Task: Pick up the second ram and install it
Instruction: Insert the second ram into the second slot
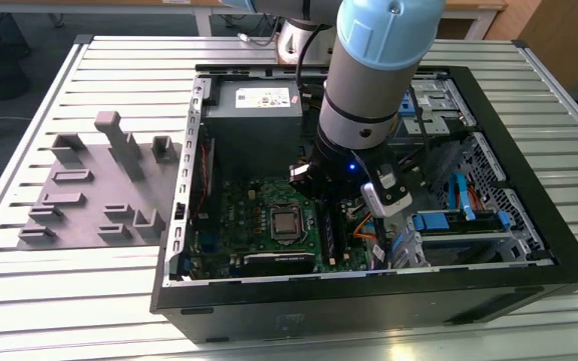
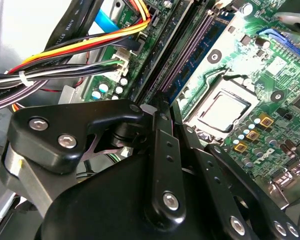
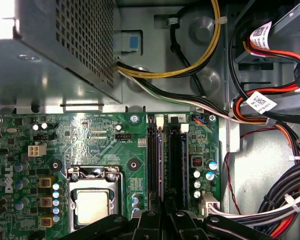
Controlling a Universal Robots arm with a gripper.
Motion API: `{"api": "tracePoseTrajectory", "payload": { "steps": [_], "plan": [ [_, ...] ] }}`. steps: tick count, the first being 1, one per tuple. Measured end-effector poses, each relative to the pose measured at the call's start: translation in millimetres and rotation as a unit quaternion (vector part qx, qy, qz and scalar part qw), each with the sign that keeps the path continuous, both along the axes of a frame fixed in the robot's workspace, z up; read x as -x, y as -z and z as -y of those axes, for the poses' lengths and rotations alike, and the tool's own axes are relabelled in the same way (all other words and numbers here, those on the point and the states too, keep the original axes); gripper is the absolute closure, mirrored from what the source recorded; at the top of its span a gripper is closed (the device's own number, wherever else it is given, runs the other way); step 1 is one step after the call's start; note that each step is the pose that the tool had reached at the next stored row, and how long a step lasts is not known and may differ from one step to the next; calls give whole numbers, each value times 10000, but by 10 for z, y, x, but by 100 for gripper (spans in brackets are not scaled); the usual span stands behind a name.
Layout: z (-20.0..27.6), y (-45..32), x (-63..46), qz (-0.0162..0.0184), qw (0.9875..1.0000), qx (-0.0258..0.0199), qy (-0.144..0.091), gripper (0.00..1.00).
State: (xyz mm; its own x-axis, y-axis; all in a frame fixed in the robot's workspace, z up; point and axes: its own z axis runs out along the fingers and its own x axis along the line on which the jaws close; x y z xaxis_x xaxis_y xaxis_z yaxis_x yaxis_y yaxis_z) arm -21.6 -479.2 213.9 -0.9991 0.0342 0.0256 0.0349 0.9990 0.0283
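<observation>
1. In the exterior view the light is bright and even; the slatted metal counter shines pale, near washed out toward its far edge.
2. The open computer case interior sits in shade, the arm darkening the motherboard below it.
3. In the second wrist view the near end effector linkage is soft and dark, with small highlights on its screws; a white overexposed patch burns the corner beside the cable bundle.
4. In the first wrist view the power supply glares at one corner; the board is sharp and evenly lit.
</observation>
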Motion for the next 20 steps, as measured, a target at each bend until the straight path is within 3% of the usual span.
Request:
{"api": "tracePoseTrajectory", "payload": {
  "steps": [20],
  "plan": [
    [0, 18, 0, 0, 10000, 0, -84, 86]
  ]
}}
